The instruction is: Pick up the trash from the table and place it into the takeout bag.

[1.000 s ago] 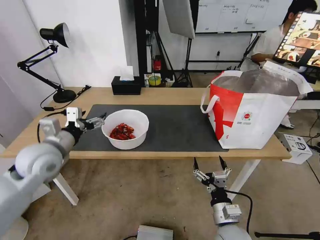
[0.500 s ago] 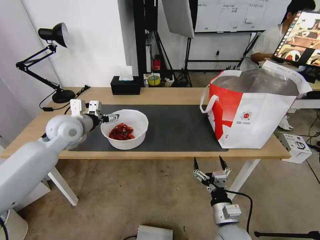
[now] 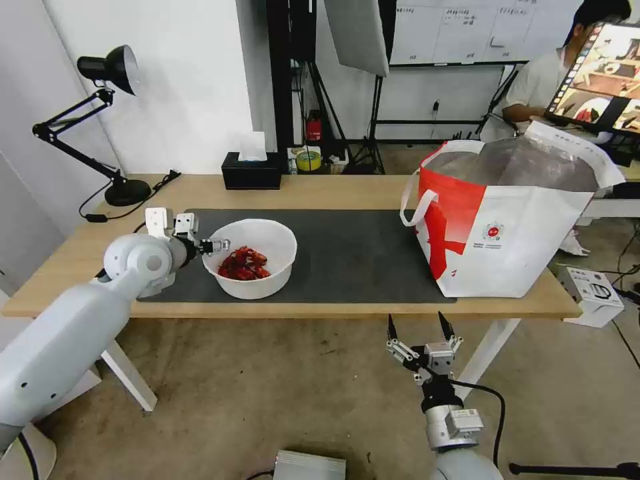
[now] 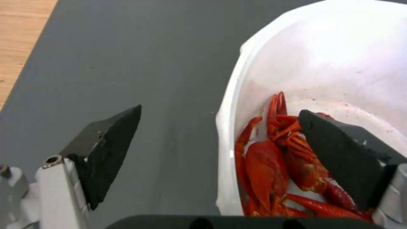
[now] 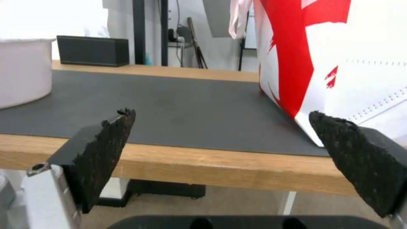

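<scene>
The trash in view is a white round bowl (image 3: 251,285) of red shells (image 3: 243,262), standing on the left part of the dark grey mat (image 3: 360,253) on the table (image 3: 320,192). My left gripper (image 3: 217,245) is open at the bowl's left rim. In the left wrist view the gripper (image 4: 219,111) straddles the rim of the bowl (image 4: 339,63), one finger over the mat (image 4: 127,63) and the other over the shells (image 4: 271,165). The takeout bag (image 3: 520,233) stands open at the table's right end. My right gripper (image 3: 415,320) is held open in front of the table's front edge, facing the bag (image 5: 360,63).
A black tissue box (image 3: 252,172) sits at the table's back edge. A black desk lamp (image 3: 110,70) stands at the back left corner with its cable on the wood. A small white box (image 3: 593,293) lies on the floor to the right.
My left gripper has moved right from beside the bowl to its left rim, and one finger is now inside the bowl. The right arm has not moved.
</scene>
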{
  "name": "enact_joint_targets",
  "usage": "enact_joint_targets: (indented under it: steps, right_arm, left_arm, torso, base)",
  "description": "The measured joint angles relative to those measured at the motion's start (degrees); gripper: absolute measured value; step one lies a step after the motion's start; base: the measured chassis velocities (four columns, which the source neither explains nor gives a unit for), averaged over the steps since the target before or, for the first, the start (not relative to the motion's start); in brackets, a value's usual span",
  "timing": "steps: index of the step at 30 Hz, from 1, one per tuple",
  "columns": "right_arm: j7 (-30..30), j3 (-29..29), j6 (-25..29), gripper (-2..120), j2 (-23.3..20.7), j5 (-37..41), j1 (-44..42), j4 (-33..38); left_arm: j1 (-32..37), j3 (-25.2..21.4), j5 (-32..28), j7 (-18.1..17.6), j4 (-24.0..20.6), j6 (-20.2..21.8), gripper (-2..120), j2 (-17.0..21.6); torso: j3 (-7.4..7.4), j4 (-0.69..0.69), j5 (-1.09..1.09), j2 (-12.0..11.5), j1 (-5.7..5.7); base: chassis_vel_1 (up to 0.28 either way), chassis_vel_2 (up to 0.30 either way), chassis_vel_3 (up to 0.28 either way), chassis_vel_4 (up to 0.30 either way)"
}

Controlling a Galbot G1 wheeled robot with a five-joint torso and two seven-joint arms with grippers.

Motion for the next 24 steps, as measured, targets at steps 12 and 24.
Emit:
enact_joint_targets:
  steps: [12,24]
  right_arm:
    - [0.0,0.0,0.0,100,0.0,0.0,0.0,0.0]
    - [0.0,0.0,0.0,100,0.0,0.0,0.0,0.0]
  left_arm:
    - [2.3,-1.3,0.6,1.8,-1.6,-0.4,85,-0.1]
    - [3.9,-2.1,1.4,3.2,-3.0,-0.5,39,0.3]
  torso:
    - [0.0,0.0,0.0,0.0,0.0]
    - [0.0,0.0,0.0,0.0,0.0]
  base:
    - [0.0,0.0,0.0,0.0]
    - [0.0,0.0,0.0,0.0]
